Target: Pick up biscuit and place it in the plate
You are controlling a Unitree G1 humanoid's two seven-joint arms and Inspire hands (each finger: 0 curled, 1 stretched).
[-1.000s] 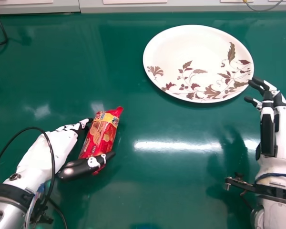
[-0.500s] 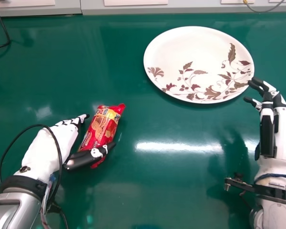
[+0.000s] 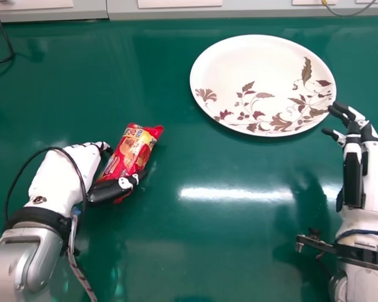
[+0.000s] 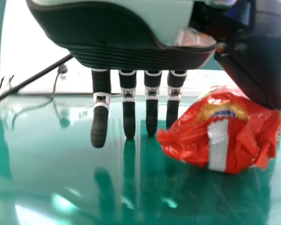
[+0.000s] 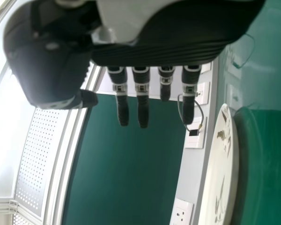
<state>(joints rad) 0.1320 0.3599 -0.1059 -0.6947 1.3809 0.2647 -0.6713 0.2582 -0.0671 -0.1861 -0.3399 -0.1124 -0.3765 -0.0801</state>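
Pick-up step by the look of it: biscuit packet [image 3: 131,151] left of frame centre, left robot hand [image 3: 60,176] open, straight fingers and thumb flanking it; next, secure grip, lift toward plate [image 3: 246,63], upper right.

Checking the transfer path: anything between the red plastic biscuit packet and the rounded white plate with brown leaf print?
Nothing visible in the head view: only glossy green tabletop lies between the packet and the plate. The black-and-white right hand is by the plate's right rim, off the direct line.
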